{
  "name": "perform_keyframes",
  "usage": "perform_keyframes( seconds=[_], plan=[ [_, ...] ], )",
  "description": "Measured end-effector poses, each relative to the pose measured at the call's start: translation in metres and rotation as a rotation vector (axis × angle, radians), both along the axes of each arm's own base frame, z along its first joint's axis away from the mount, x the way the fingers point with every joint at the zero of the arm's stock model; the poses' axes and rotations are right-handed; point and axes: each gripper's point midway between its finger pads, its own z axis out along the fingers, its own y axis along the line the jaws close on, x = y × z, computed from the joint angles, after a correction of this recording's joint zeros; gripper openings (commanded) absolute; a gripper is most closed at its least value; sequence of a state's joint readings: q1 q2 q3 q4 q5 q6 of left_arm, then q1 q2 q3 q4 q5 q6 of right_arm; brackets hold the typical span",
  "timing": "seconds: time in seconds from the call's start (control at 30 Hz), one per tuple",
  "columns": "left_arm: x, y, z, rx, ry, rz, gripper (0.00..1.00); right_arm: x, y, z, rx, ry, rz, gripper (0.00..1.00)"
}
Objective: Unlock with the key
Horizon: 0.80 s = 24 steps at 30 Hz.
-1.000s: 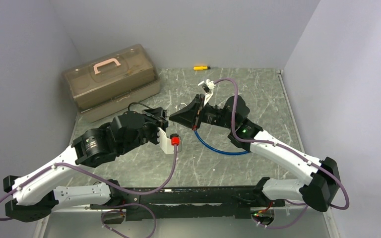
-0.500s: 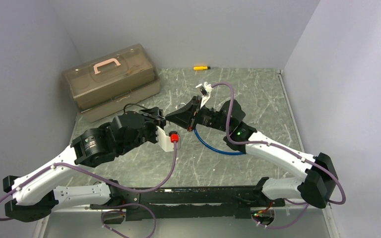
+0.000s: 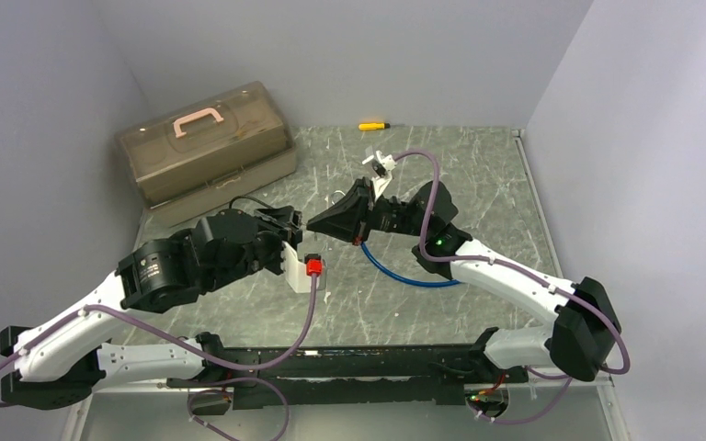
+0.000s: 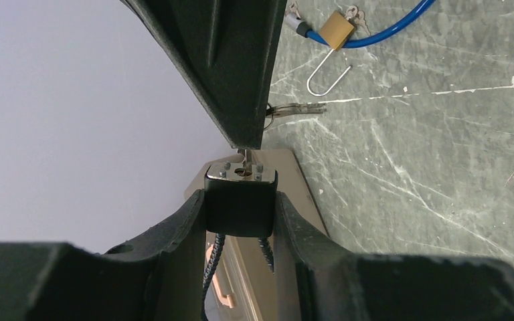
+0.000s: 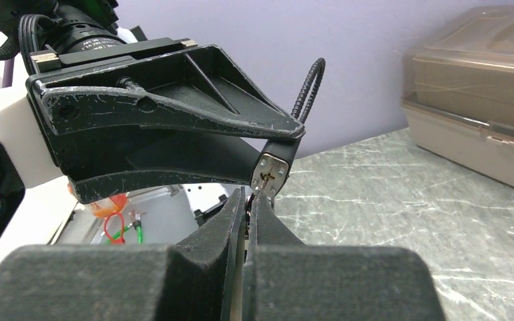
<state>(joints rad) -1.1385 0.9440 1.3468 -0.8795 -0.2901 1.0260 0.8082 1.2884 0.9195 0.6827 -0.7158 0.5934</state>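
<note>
Padlock (image 4: pixel 240 204): black body, silver face, key (image 4: pixel 245 158) at keyhole.

The padlock (image 4: pixel 240 207) is matt black with a shiny metal face; the table (image 4: pixel 442 167) looks like scratched stone.

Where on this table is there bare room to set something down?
Bare table lies right of the right arm, up to the wall, and in front, between the blue cable and the base rail. The toolbox fills the back left. The centre is crowded: the left gripper, holding the lock, meets the right gripper with the key.
</note>
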Motion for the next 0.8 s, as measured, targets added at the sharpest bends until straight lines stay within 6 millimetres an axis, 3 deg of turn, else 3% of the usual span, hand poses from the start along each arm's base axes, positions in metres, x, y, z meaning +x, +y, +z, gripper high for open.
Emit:
perform_keyframes(
  seconds=[0.8],
  plan=[
    [0.003,0.012,-0.005,0.018,-0.023,0.045,0.0,-0.002,0.015,-0.002,-0.005,-0.044,-0.195,0.0]
  ],
)
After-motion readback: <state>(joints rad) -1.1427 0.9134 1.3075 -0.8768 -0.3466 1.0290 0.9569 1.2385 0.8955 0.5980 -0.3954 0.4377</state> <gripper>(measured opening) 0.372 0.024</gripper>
